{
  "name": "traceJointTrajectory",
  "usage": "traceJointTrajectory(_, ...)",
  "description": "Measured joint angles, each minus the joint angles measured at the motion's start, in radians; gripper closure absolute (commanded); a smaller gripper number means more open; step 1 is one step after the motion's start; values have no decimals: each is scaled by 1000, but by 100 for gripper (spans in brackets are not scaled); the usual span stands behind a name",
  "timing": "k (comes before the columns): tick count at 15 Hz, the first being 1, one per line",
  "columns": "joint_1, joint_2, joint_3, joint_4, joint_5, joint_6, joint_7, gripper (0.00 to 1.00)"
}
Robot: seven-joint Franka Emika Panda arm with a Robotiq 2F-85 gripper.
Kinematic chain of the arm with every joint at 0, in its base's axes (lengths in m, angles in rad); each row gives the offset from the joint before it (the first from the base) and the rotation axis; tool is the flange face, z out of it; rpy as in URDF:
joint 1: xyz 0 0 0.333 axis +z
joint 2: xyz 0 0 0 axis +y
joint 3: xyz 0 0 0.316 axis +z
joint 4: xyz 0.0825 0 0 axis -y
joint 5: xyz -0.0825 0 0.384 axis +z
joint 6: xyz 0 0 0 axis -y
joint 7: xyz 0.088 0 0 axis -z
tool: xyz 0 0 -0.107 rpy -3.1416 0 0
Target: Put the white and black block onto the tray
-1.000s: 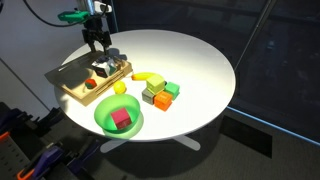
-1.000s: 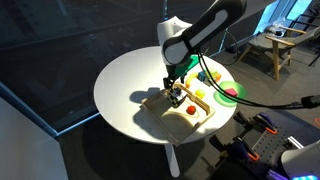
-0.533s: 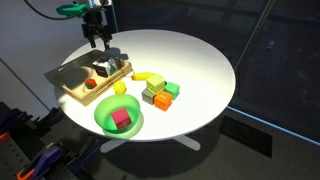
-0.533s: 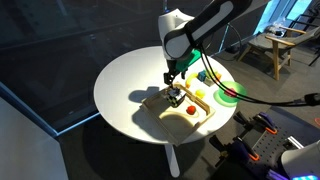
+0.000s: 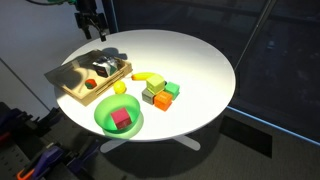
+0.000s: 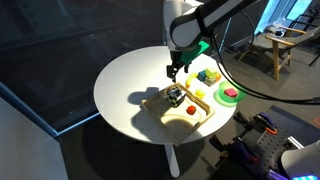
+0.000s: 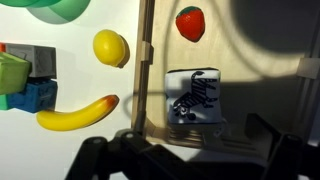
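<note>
Hovering well above the tray, the pincer has its jaws spread wide with nothing between them. The wrist view shows its two dark fingers apart at the bottom edge. Below the pincer, and clear of it, the white and black block lies flat on the tray floor, close beside the raised rim. Just past the block, also inside the tray, sits a red strawberry. Across the rim, on the round white table, lie a lemon and a banana. Farther out is a cluster of coloured cubes. Farthest from the pincer is the green bowl, which holds a dark red block.
</note>
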Motion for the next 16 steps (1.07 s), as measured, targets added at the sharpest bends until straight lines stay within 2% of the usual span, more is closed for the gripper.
traceJointTrajectory(6,-21,-126,9,-73,29,6,-33,0)
traceJointTrajectory(16,-53,-294,11,-101,118,-25,-78,0)
